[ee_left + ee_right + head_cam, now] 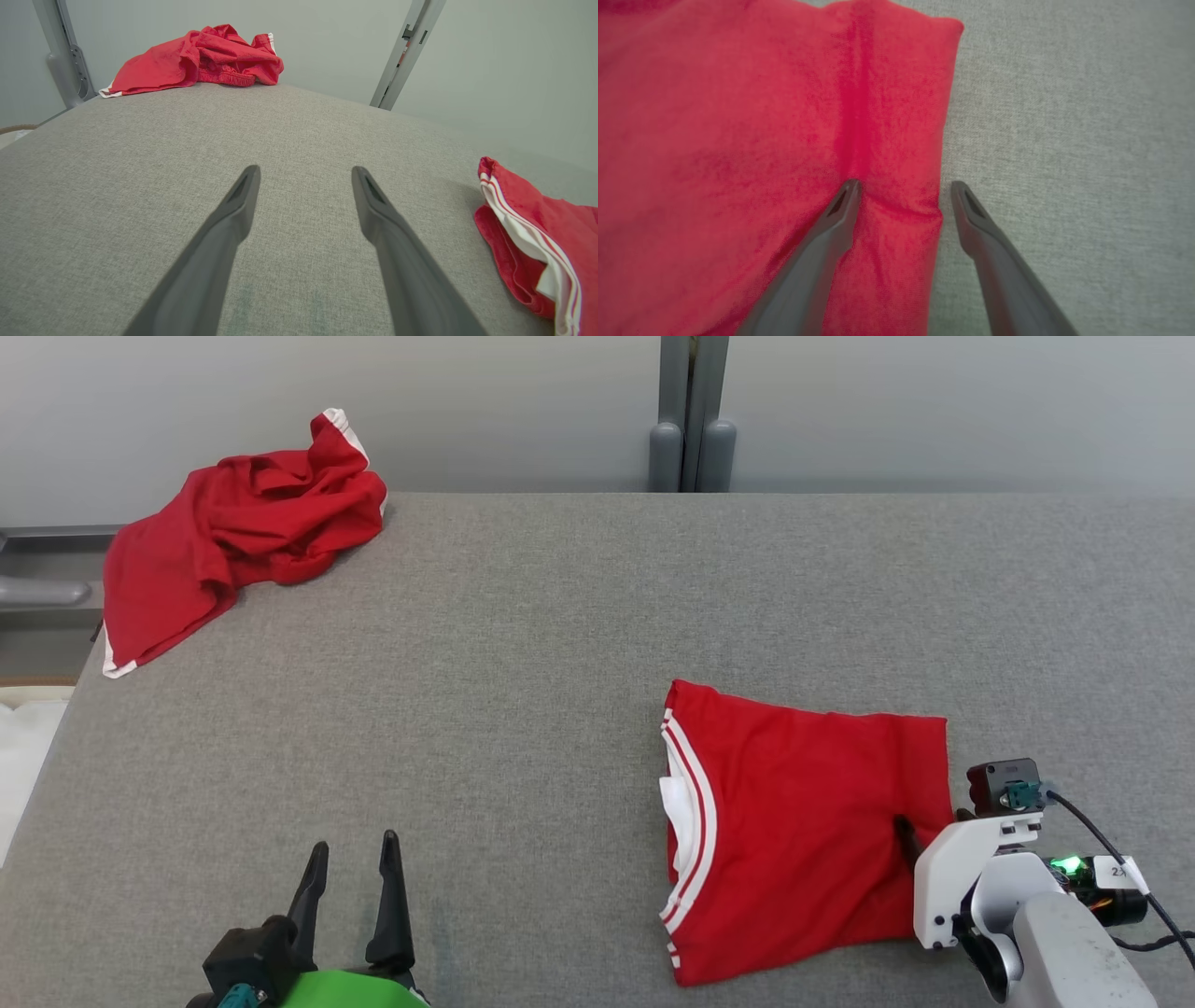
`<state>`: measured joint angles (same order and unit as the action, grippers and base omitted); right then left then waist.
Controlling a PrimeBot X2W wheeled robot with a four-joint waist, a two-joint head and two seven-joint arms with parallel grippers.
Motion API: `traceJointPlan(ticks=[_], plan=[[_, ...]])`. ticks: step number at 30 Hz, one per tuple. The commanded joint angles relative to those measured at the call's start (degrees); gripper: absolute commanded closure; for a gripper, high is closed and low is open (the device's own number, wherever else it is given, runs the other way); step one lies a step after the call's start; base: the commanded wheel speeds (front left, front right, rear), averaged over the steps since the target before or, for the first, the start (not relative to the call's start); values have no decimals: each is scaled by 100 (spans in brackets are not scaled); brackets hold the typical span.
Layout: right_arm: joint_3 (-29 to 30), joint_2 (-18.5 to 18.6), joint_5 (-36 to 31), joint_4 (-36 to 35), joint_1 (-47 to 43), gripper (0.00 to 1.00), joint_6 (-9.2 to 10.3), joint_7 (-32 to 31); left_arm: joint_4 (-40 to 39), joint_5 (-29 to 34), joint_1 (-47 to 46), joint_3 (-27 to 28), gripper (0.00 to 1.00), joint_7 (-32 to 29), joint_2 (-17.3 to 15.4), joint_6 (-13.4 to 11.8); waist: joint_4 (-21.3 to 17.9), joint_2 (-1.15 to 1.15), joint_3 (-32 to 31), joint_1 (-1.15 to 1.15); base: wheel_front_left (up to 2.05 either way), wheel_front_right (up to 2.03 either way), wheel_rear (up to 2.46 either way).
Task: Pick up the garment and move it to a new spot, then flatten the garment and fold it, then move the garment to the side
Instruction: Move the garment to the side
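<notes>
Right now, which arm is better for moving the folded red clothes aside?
Right. The right gripper is open astride the edge of the folded garment, one finger on cloth, one beside it. The left gripper is open over the table, apart from it.

The folded red cloth garment (803,821) at four o'clock bears white stripes, and the crumpled red garment (233,532) at ten o'clock white edging.

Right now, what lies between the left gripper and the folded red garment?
Nothing: bare grey fabric tabletop runs from the left gripper to the folded red garment, seen in the head view.
</notes>
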<state>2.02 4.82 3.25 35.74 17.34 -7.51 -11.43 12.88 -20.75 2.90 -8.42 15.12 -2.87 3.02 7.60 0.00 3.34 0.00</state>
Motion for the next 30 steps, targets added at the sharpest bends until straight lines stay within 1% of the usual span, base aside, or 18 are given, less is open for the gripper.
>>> traceJointPlan(ticks=[1,2,3,4,5,6,11,15,20,24,30], plan=[[-53,-8,107,66,43,59,5,-49,-15,24,-75,-1,0,2,-7,-2,19,0,43,0,0,0,0],[-82,1,161,81,59,72,5,-64,-15,21,-82,-7,0,2,-7,-5,13,0,55,0,0,0,0],[-108,11,207,93,73,80,5,-73,-16,20,-91,-20,0,2,-7,-3,5,0,62,0,0,0,0],[-145,16,267,105,103,89,5,-72,-19,31,-102,-29,0,2,-7,-4,-16,0,74,0,0,0,0],[-164,34,315,114,145,97,5,-57,-25,35,-118,-40,0,1,-7,-4,-34,0,83,0,0,0,0],[-192,71,357,124,205,100,5,-24,-31,56,-135,-51,0,2,-7,5,-64,0,96,0,0,0,0],[-220,253,385,126,503,100,8,214,-64,118,-218,-123,0,2,-7,42,-291,0,166,0,0,0,0],[-266,413,353,119,801,100,8,366,-105,184,-318,-159,0,2,-7,72,-637,0,260,0,0,0,0],[-204,654,313,130,1167,100,8,486,-183,228,-445,-217,0,2,-8,71,-1229,0,463,0,0,0,0],[-12,822,293,142,1345,100,7,586,-248,261,-574,-268,0,2,-9,85,-1751,0,695,0,0,0,0],[308,784,267,210,1515,100,7,828,-266,470,-808,-333,0,1,-87,149,-2501,0,1076,0,0,0,0]])
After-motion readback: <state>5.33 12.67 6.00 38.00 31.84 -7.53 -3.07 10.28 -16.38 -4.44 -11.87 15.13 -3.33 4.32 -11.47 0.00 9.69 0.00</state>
